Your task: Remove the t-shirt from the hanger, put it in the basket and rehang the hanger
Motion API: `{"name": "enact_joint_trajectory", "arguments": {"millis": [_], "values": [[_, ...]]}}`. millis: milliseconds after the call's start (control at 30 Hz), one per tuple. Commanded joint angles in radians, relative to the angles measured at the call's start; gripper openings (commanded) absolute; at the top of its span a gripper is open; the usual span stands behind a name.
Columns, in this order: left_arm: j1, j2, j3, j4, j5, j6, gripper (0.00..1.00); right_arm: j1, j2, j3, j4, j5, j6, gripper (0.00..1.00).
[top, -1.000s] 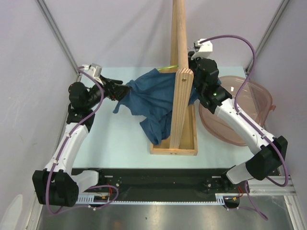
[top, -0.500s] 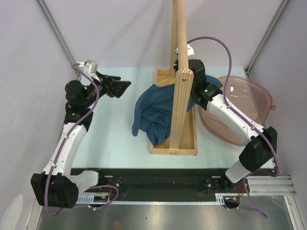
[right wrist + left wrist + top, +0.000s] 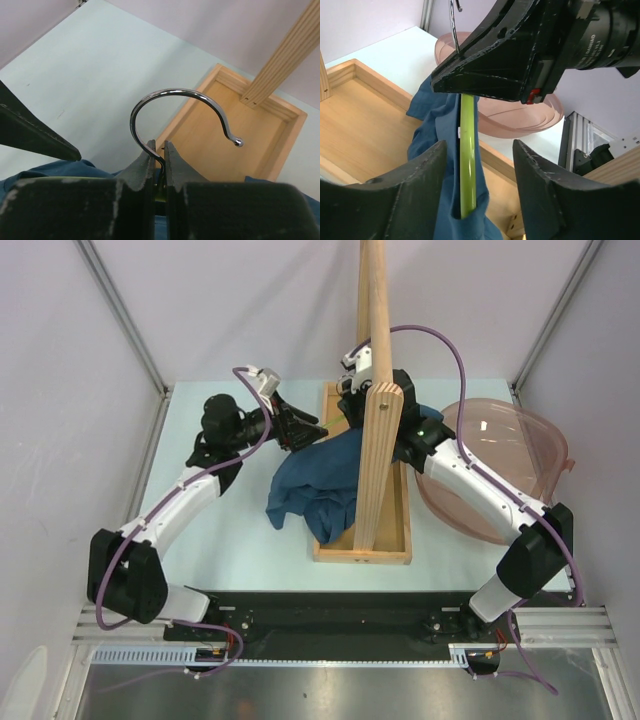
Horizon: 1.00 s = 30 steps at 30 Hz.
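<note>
The dark blue t-shirt [image 3: 310, 485] hangs bunched against the wooden stand, draped over the lime-green hanger [image 3: 466, 155]. One hanger arm pokes out of the fabric [image 3: 432, 145]. My left gripper [image 3: 479, 147] is open, its fingers [image 3: 400, 200] straddling that green arm and the cloth beside it without touching. In the top view it sits at the shirt's upper left [image 3: 298, 430]. My right gripper [image 3: 160, 147] is shut on the base of the hanger's silver hook [image 3: 175, 92] and holds it above the shirt, partly hidden behind the pole [image 3: 356, 380].
A tall wooden pole [image 3: 372, 340] rises from a wooden tray base [image 3: 400, 540] directly beside the shirt. A pink bowl [image 3: 505, 475] sits at the right on the pale table [image 3: 220, 540]. Purple walls and metal frame posts close in the back.
My left arm has swung right from the table's left side, and its jaws now straddle the hanger arm, a little narrower. The right gripper shifted left with the hanger, and the shirt hangs more bunched.
</note>
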Motion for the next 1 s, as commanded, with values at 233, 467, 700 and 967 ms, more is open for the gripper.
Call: {"name": "enact_joint_trajectory", "arguments": {"millis": [233,467,700,967], "values": [[-0.028,0.081,0.104,-0.009,0.041,0.07,0.53,0.017,-0.026,0.042,0.033,-0.087,-0.016,0.0],[-0.058,0.159,0.171,-0.098,0.031,0.118,0.43,0.02,-0.035,0.038,0.056,-0.1,-0.001,0.0],[-0.06,0.154,0.173,-0.096,0.01,0.109,0.0,0.021,-0.045,0.035,0.055,-0.077,0.048,0.07],[-0.043,0.085,0.131,-0.079,-0.059,0.08,0.0,-0.035,-0.201,-0.157,-0.008,0.146,0.206,0.82]]}}
